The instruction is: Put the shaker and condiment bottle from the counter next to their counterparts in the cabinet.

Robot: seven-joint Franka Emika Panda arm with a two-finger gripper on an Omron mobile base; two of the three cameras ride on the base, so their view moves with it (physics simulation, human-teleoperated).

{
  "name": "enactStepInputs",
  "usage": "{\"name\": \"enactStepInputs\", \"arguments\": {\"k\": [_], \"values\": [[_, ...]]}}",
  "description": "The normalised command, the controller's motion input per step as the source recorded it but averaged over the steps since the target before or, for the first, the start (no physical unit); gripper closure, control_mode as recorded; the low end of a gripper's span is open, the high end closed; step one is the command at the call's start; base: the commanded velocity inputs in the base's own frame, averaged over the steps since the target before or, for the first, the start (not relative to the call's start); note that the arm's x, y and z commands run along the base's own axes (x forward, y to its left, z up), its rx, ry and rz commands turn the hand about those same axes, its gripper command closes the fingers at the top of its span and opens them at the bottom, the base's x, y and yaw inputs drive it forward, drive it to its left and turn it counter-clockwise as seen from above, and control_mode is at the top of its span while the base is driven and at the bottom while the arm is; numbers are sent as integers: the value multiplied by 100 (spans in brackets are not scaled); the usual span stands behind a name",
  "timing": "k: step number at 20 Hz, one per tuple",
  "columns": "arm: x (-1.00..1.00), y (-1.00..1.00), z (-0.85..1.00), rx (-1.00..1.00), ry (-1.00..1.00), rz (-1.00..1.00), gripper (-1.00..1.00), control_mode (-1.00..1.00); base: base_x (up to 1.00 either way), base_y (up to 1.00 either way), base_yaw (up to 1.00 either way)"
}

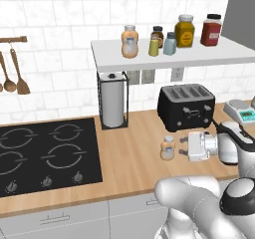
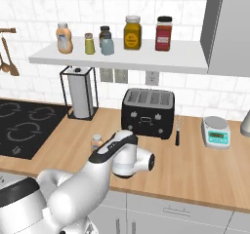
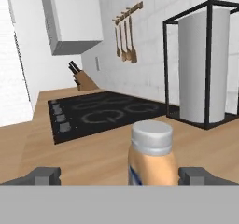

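Note:
The peach-orange condiment bottle (image 1: 168, 148) (image 2: 97, 141) stands upright on the wooden counter (image 1: 129, 158), in front of the toaster. My gripper (image 1: 181, 147) is level with it, just to its right, and points at it. In the hand view the bottle (image 3: 151, 157) rises close between the open fingertips (image 3: 44, 175), nearer the right one, untouched. On the white cabinet shelf (image 1: 199, 59) the pale blue-grey shaker (image 1: 170, 44) (image 2: 107, 45) stands beside the olive-yellow shaker (image 1: 154, 47) (image 2: 89, 44). A second peach bottle (image 1: 129, 41) (image 2: 64, 38) stands further left.
A black toaster (image 1: 187, 106) stands right behind the bottle, a paper towel holder (image 1: 113, 101) to its left and the black hob (image 1: 45, 153) beyond that. A mustard jar (image 1: 185, 31) and red jar (image 1: 211, 30) stand on the shelf. A small scale (image 2: 216, 130) is at right.

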Motion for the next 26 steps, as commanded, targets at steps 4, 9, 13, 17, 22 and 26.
{"name": "enactStepInputs", "arguments": {"k": [4,9,13,17,22,26], "values": [[10,-16,0,0,0,13,-100,-100,0,0,0],[0,-15,-1,0,-1,10,-100,-100,0,0,0],[-2,0,0,0,0,1,-100,-100,0,0,0],[0,5,-8,0,0,0,-100,-100,0,0,0],[0,13,-17,0,0,0,-100,-100,0,0,0],[2,16,-1,0,0,0,-100,-100,0,0,0]]}}
